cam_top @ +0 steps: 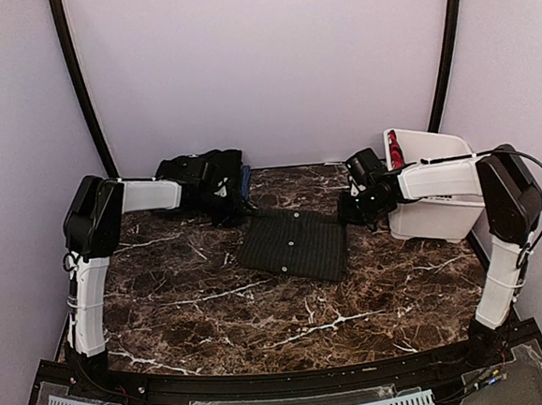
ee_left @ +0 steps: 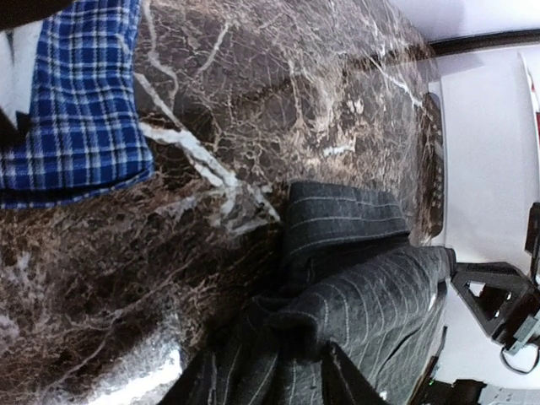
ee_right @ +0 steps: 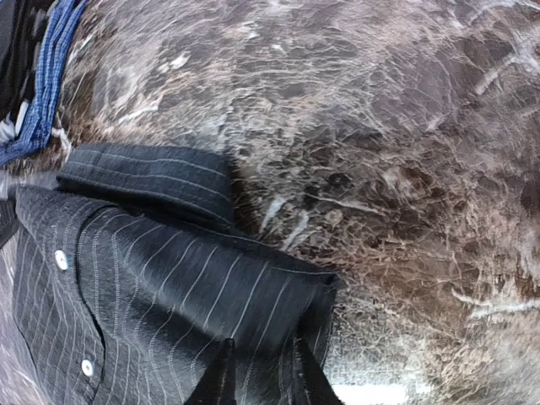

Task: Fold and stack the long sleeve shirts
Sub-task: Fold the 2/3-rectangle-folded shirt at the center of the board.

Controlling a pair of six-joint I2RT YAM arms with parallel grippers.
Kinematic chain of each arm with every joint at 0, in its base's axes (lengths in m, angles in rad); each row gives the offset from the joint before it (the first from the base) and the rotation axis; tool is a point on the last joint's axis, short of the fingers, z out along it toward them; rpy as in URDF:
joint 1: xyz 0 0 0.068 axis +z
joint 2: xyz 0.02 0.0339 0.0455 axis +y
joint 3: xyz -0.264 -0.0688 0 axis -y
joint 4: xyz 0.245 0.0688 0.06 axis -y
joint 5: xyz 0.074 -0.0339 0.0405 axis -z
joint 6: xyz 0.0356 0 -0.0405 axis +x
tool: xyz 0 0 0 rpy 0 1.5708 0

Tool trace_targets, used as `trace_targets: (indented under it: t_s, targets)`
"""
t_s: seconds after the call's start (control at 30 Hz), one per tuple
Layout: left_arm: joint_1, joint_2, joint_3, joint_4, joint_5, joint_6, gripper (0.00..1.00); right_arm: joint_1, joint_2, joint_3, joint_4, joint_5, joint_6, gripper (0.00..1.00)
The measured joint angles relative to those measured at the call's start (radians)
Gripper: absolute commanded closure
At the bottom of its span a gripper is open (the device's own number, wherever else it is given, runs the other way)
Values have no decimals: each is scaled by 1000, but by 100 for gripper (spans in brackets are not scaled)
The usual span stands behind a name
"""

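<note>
The black pinstriped shirt [cam_top: 293, 243] lies folded in a rectangle mid-table, buttons up. My left gripper [cam_top: 222, 204] is at its far left corner, and in the left wrist view its jaws [ee_left: 278, 380] are opening at a bunched fold of the pinstriped cloth [ee_left: 371, 287]. My right gripper [cam_top: 351, 210] is at the far right corner, and its jaws [ee_right: 263, 380] are opening at the pinstriped cloth's edge [ee_right: 194, 287]. A black shirt [cam_top: 193, 171] lies crumpled at the back left under my left arm. A blue checked shirt [cam_top: 246, 181] lies under it and shows in the left wrist view [ee_left: 76, 110].
A white plastic basket [cam_top: 435, 199] stands at the back right behind my right gripper, with something red [cam_top: 395, 146] at its rim. The brown marble table [cam_top: 262, 325] runs to the back wall and to a black rail at the front.
</note>
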Motion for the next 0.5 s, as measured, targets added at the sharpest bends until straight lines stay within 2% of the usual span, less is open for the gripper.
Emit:
trace_targets:
  t_s: [0.07,0.27,0.43,0.5]
  targets:
    - [0,2,26,-27,-4,11,39,0,-7,-10,-3,19,6,55]
    - [2,-58,19,-54,-65,35,30,43,-117,-42,-60,102,-12,53]
    - [3,-223,-176,-18,-96,24,40,138,-119,48,-71,124,-48,55]
    - [0,-272,-253,14,-96,13,49,163,-65,129,-78,114,-74,55]
